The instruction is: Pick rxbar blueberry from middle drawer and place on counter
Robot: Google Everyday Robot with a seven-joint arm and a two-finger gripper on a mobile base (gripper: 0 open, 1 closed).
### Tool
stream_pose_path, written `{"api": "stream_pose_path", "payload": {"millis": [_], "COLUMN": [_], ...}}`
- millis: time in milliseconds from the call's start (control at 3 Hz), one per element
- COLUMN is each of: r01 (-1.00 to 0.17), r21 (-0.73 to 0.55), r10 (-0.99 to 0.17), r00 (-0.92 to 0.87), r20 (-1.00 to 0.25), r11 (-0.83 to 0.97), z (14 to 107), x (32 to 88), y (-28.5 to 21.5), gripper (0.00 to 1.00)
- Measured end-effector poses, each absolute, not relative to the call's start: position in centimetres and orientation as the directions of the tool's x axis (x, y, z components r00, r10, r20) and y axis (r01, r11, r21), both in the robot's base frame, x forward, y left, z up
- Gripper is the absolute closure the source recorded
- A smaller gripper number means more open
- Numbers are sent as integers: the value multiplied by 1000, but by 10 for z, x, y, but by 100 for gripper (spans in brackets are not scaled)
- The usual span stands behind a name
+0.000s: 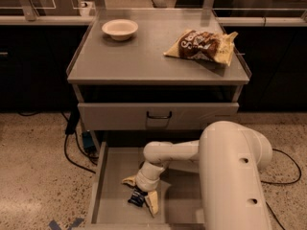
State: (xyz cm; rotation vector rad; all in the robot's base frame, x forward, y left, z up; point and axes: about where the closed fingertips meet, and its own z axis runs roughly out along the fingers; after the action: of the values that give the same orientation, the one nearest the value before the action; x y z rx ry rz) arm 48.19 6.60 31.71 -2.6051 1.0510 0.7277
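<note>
As tool point(140, 192) gapes in drawer point(111, 195), straddling rxbar point(137, 198)

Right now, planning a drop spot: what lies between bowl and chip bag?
Only bare counter between bowl and chip bag, camera view. The gripper is in the middle drawer at the rxbar blueberry.

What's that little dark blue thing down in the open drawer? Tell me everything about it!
That is the rxbar blueberry, a small flat snack bar in a dark navy wrapper with a bit of white print. It lies at a slant on the bare grey floor of the middle drawer, toward the front. The robot's tool is down over it, open, with one cream finger on each side. I cannot tell if they touch it.
</note>
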Motion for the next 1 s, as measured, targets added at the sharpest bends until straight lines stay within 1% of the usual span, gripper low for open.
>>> {"api": "stream_pose_path", "payload": {"millis": [1000], "r01": [-700], "r21": [-31], "r10": [-581], "r00": [616], "r20": [-531], "r11": [-713], "z": [320], "x": [482], "y": [66], "gripper": [73]}}
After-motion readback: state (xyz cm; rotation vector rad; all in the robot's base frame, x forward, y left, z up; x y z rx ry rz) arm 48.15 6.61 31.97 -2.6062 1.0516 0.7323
